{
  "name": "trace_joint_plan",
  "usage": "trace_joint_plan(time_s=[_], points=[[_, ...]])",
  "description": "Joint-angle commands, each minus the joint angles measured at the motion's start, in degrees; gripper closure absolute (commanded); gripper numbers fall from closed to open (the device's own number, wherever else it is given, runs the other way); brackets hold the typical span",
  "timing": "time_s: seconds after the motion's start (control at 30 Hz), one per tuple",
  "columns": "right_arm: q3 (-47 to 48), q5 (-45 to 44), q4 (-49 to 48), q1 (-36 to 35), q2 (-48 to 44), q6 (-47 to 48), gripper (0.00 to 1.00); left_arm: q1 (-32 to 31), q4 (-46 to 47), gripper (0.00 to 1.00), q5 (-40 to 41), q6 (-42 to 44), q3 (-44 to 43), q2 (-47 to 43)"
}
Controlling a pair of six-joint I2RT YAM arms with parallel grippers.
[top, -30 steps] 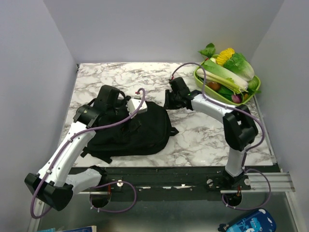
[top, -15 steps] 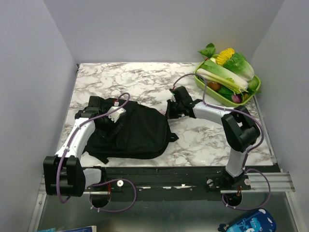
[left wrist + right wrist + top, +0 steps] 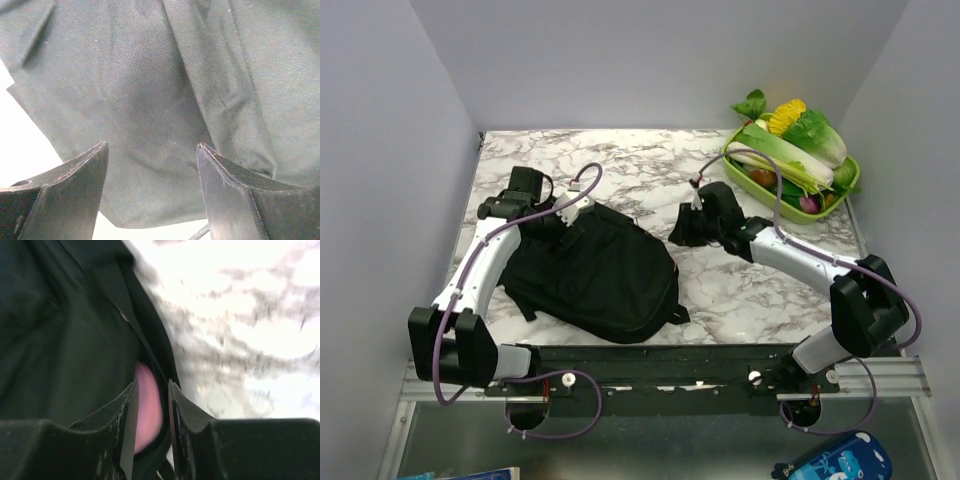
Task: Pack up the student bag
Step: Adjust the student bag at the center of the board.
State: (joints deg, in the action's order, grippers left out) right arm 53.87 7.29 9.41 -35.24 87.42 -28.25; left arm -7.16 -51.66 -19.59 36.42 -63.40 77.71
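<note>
A green tray (image 3: 853, 178) of vegetables sits at the marble counter's (image 3: 620, 160) far right corner, between grey walls. The black backpack (image 3: 605, 275) lies front left. The left gripper (image 3: 152, 144) is spread open over the backpack. The right gripper (image 3: 153, 381) has its jaws nearly together at something pink (image 3: 147, 407); I cannot tell whether it grips it.

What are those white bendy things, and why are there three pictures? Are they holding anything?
Those are robot arms, a left arm and a right arm, fixed at a white marble table. The big picture looks down from above. The other two come from little cameras on the wrists, showing close-ups. On the table lie a black fabric backpack and a green plastic tray of vegetables. The left gripper is open over the backpack, holding nothing. The right gripper is almost closed beside black fabric, with something pink, blurred, between its fingers. I cannot tell whether it grips.
</note>
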Motion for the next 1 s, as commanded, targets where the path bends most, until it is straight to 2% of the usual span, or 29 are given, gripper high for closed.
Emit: trace_joint_plan(time_s=[0.0,0.07,0.17,0.2,0.23,0.3,0.37,0.4,0.43,0.47,0.5,0.63,0.7,0.83,0.97], points=[[7.6,-5.0,-1.5,0.4,-0.7,8.3,0.58,-0.1,-10.5,0.23,-4.8,5.3,-4.8,-6.2],[10.8,-4.4,-1.4,0.8,2.7,10.0,0.56,-0.1,-11.9,0.25,-4.7,5.7,-7.3,-7.5],[14.3,-6.6,2.9,1.8,7.2,7.4,0.63,-0.1,-13.3,0.39,-5.6,5.1,-10.8,-6.5],[14.4,-6.9,3.9,1.8,7.8,6.4,0.7,-0.1,-13.5,0.51,-6.4,4.6,-11.4,-6.0],[14.0,-10.3,4.9,1.8,8.1,4.0,0.73,-0.4,-13.6,0.56,-7.2,3.9,-12.4,-4.8],[10.9,-11.2,6.3,1.8,7.4,2.1,0.81,-1.6,-13.9,0.65,-9.0,3.7,-13.0,-3.5],[6.5,-10.6,6.7,1.8,5.1,-0.8,0.9,-5.8,-14.0,0.66,-9.9,3.2,-13.4,-2.0],[4.9,-10.3,6.7,1.8,4.1,-1.5,0.97,-7.7,-14.6,0.66,-11.5,2.7,-13.7,-1.5],[3.5,-9.4,6.7,1.8,3.2,-2.8,0.99,-9.5,-15.0,0.65,-12.8,2.3,-14.8,-0.5],[2.3,-8.8,6.2,1.8,2.1,-3.1,0.99,-14.1,-15.2,0.56,-13.8,0.9,-15.5,0.0],[-0.5,-8.3,5.5,1.8,0.0,-3.4,0.99,-16.2,-15.2,0.02,-14.8,-0.3,-16.3,0.5],[-5.3,-3.7,2.5,1.8,-3.8,-4.7,0.89,-27.5,-13.5,0.01,-17.7,-6.4,-20.1,3.9],[-6.7,-2.1,0.3,1.8,-4.4,-5.7,0.86,-33.8,-9.5,0.01,-14.2,-10.6,-19.9,4.6],[-9.7,3.3,-5.4,1.8,-3.8,-9.8,0.85,-39.0,-0.6,0.01,-6.8,-16.5,-13.9,5.0],[-10.5,5.2,-11.1,1.9,-0.5,-12.2,0.87,-42.8,5.8,0.01,0.2,-22.1,-10.9,5.9]])
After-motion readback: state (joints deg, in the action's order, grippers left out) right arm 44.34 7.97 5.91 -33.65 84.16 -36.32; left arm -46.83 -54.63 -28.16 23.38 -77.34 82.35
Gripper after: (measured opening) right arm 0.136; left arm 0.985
